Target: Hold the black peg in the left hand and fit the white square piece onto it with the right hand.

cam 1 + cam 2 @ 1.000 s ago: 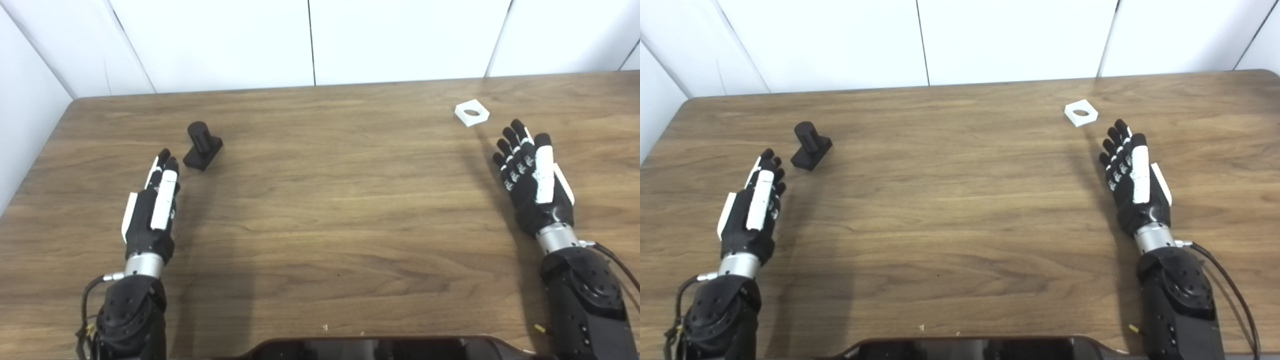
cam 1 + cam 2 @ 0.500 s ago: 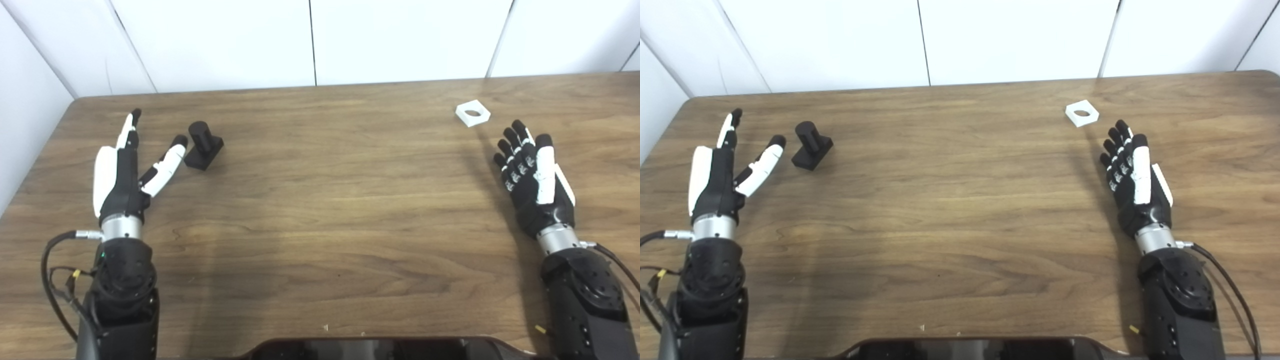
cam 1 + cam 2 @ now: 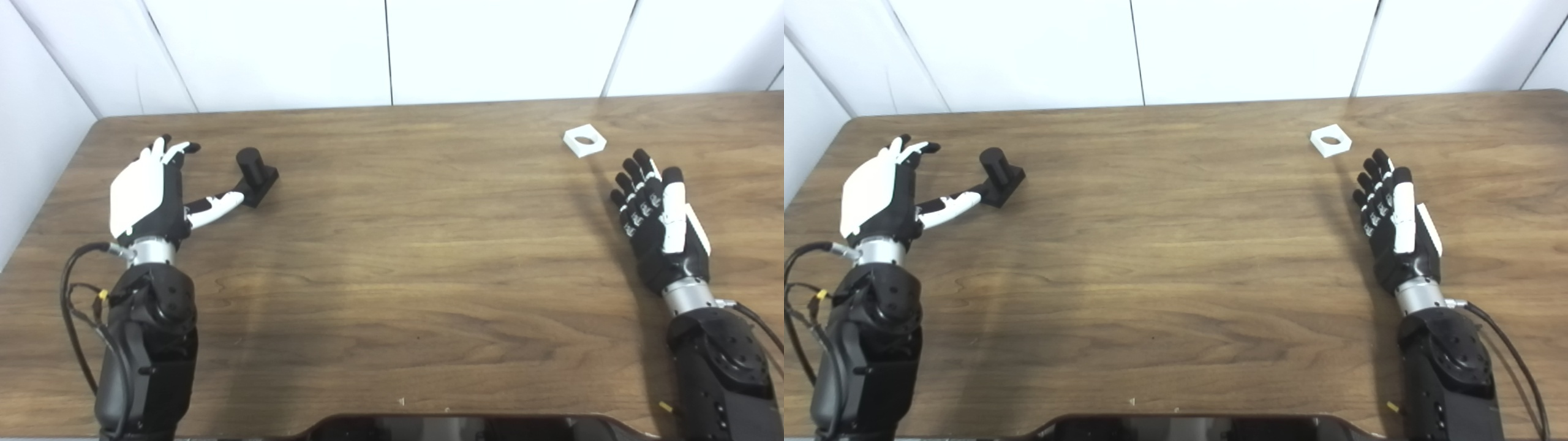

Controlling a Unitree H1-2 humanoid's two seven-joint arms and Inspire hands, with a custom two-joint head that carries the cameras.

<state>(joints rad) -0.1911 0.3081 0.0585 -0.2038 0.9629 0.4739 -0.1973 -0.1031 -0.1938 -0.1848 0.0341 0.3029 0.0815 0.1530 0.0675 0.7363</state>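
On the wooden worktop point(image 3: 392, 257), the spread, empty left robot hand point(image 3: 153, 193) has its thumb at the black peg point(image 3: 256, 179), risking tipping it, while the open right robot hand point(image 3: 658, 223) waits near the white square piece point(image 3: 584, 140).

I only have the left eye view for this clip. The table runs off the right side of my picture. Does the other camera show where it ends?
Observer: Yes. In the right eye view the table ends in a rounded far right corner, well past the white square piece.
Operator: And the cable at the right wrist? It is cut off on my side.
Observer: In the right eye view the cable shows along its length, curving from the wrist below the right hand down toward the bottom right corner of the picture.
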